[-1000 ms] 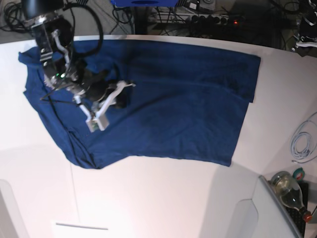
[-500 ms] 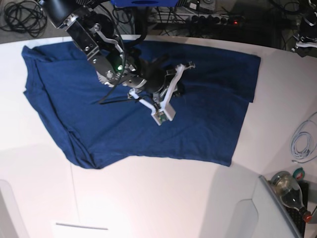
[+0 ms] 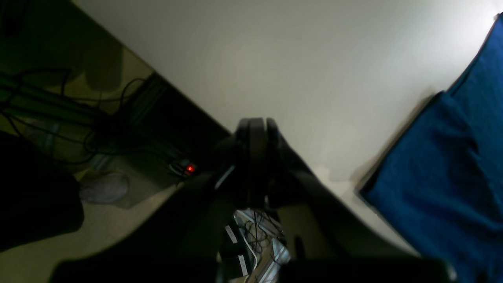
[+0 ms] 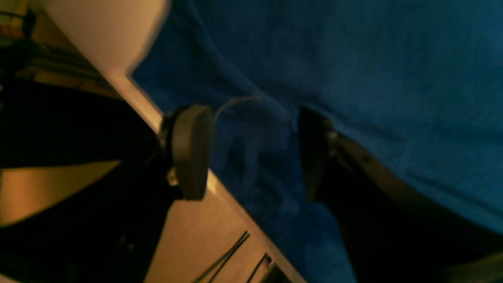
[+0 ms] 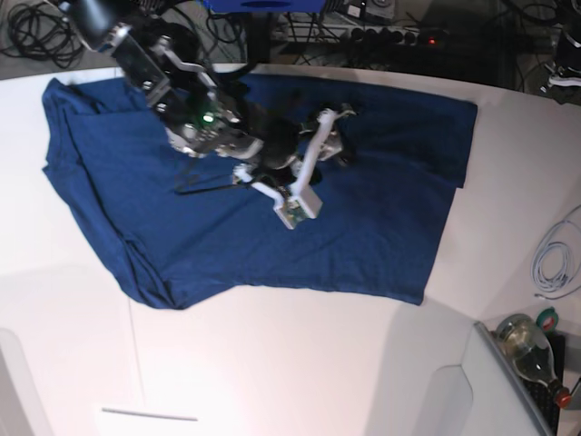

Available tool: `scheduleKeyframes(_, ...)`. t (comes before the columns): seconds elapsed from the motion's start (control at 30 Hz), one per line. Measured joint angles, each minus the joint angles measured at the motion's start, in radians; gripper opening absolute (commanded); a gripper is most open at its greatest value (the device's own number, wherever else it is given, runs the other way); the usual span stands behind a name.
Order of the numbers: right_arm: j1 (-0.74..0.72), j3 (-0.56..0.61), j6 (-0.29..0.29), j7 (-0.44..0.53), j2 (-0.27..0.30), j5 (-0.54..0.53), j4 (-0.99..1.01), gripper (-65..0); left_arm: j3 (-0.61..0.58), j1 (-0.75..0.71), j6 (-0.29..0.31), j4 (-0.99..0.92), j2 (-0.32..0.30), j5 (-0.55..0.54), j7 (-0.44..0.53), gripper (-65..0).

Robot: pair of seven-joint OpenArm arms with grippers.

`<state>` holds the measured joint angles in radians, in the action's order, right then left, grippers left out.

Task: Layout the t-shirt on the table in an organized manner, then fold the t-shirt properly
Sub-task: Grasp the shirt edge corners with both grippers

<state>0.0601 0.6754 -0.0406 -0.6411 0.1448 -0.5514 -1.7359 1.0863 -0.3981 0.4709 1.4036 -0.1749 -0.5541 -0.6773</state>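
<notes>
From the base view we see the t-shirt [image 5: 272,191] spread across the far half of the table [image 5: 290,363], one sleeve toward the left edge and a folded flap at the right side. The right gripper [image 5: 334,136] hangs over the middle of the cloth near its far hem, its arm reaching in from the upper left. At the table's near right corner stand a bottle [image 5: 531,350] and a coil of white cable [image 5: 554,263], which neither wrist camera shows.

The right wrist view gives us what the base view cannot: the right gripper's [image 4: 251,153] fingers [image 4: 190,151] stand well apart, nothing between them, with blue cloth below and the table edge running diagonally beside the left pad. The pads do not touch the fabric.

The left wrist view shows the left gripper [image 3: 255,157] with its fingers pressed together on nothing, poised over the table's rim, bare white surface ahead and a corner of the t-shirt [image 3: 444,173] off to its right. Below the rim lie floor cables and a red light [image 3: 190,168].

Against the frame of a second ago, the right arm has swung from the shirt's left shoulder area toward the centre and far hem, and its fingers, then together, have parted. The cloth's outline looks much the same, save that the left sleeve corner sits slightly differently.
</notes>
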Motion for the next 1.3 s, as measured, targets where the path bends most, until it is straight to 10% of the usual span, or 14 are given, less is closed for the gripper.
scheduleKeyframes(0.13, 0.152, -0.167, -0.005, -0.005, 0.139, 0.007, -0.159, -47.7, -0.082, -0.013, 0.0, 0.04, 0.009, 0.005, -0.01, -65.0)
scheduleKeyframes(0.27, 0.393, -0.441, -0.006, 0.006, 0.157, 0.011, -0.195, -65.0, -0.203, -0.067, 0.078, 0.164, 0.003, -0.001, 0.001, -65.0)
scheduleKeyframes(0.63, 0.58, -0.732, -0.003, 0.002, 0.152, 0.01, -0.081, -64.8, -0.494, 0.013, 0.08, 0.116, 0.022, -0.002, 0.002, -65.0)
scheduleKeyframes(1.3, 0.342, -1.0, 0.174, 0.004, 0.175, 0.13, 0.338, -64.8, -0.497, 0.062, 0.079, -0.05, -0.005, 0.005, 0.007, -65.0)
